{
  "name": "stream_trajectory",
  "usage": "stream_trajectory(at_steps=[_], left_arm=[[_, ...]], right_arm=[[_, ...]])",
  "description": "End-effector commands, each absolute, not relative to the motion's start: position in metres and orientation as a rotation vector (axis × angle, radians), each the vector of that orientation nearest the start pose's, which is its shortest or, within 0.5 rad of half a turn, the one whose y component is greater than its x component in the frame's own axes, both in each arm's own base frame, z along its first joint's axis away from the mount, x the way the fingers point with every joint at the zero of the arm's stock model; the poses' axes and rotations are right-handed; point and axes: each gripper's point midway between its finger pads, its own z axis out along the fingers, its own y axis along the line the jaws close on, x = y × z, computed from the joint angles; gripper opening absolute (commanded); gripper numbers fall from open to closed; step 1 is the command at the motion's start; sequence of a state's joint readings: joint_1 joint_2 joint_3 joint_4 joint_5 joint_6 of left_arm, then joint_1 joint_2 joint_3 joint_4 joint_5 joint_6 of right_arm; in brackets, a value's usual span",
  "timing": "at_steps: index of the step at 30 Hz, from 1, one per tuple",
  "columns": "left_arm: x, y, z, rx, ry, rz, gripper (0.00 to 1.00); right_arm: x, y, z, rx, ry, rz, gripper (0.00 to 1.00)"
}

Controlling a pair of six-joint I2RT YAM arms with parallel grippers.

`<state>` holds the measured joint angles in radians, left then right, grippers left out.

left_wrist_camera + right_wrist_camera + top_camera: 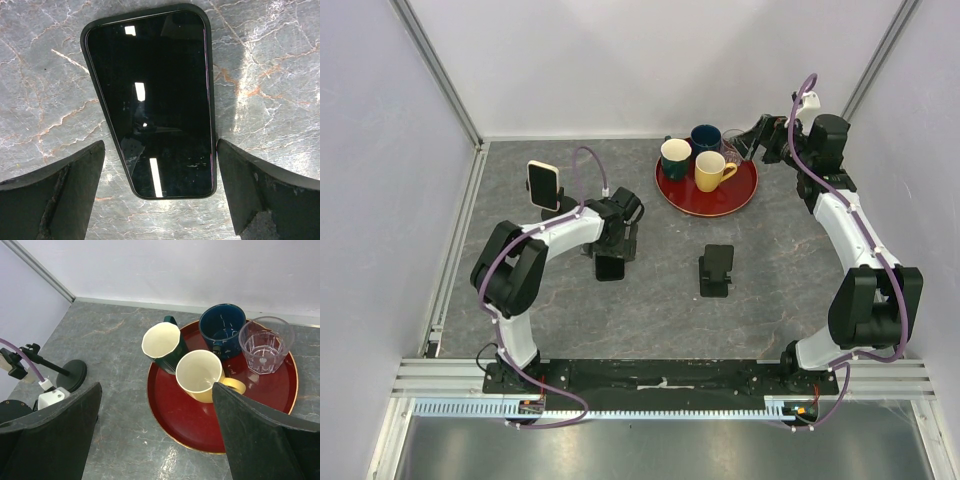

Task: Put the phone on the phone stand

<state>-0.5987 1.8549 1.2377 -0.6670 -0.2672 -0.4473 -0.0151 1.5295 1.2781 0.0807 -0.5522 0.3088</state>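
Phone (152, 100) is seen at the wrist, untouched between wide left gripper (160, 147) jaws. Stand (716, 272), right of phone, is shown overhead only. Right gripper (156, 387) is spread wide, empty.

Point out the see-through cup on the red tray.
The clear glass, beside the navy mug at the red tray's rim. It alone is transparent; the navy, green mug and yellow mug are opaque.

The phone (155, 100) lies flat on the counter (780, 290), left of centre, between the fingers (60, 195) of the left gripper (160, 145). The phone stand (717, 270) stands to its right, well apart. Behind the stand, a tray (725, 200) carries three mugs (200, 372) and a glass (265, 342). A second phone (543, 187) stands propped at the left rear.
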Motion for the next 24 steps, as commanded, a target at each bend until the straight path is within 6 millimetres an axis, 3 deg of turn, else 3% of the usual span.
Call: stream_trajectory(at_steps=[1,8,15,24], left_arm=[[0.329,-0.184,0.032,0.182,2.735,0.114,0.99],[0.326,-0.191,0.016,0.182,2.798,0.064,1.0],[0.321,-0.18,0.005,0.143,2.856,0.027,0.99],[0.311,-0.166,-0.007,0.243,2.904,0.029,0.86]], right_arm=[[0.468,0.095,0.328,-0.183,1.686,0.656,0.98],[0.469,0.094,0.326,-0.183,1.689,0.644,0.98],[0.472,0.092,0.325,-0.168,1.695,0.634,0.98],[0.472,0.09,0.325,-0.167,1.733,0.597,0.98]])
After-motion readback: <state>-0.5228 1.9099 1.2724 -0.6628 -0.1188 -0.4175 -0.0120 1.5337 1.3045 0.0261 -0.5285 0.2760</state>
